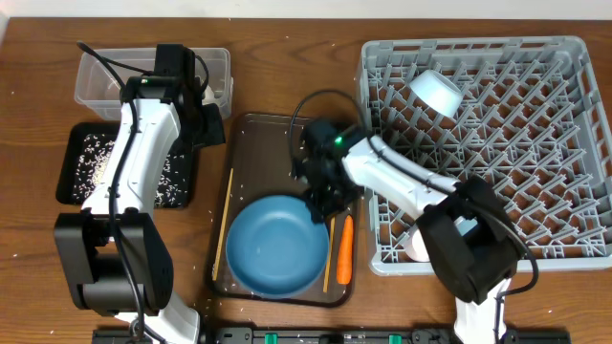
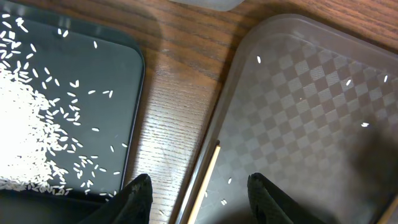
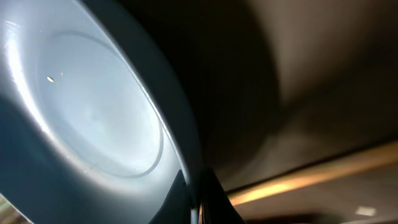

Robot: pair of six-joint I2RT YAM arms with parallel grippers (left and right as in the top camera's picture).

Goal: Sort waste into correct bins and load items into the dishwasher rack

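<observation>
Nearest, a large blue plate is seen lying on a dark-brown serving tray. An orange carrot is laid near the plate, on its right side. One thin wooden chopstick is laid between them. A second chopstick is laid along the tray's left edge. A few white grains are scattered on this tray too.

The plate's far right rim is clamped by the right fingers. In the right wrist view the rim is seen running down into the dark fingers.

Further back on the left, a shallow black tray is set on the table. White rice grains are spread inside it. The left fingers are held half open, above the strip of table between the black tray and the serving tray.

Behind the black tray, a clear plastic tub is placed. On the right, the big grey dishwasher rack is set. A small white bowl is leaned on its pegs near the far left corner.
</observation>
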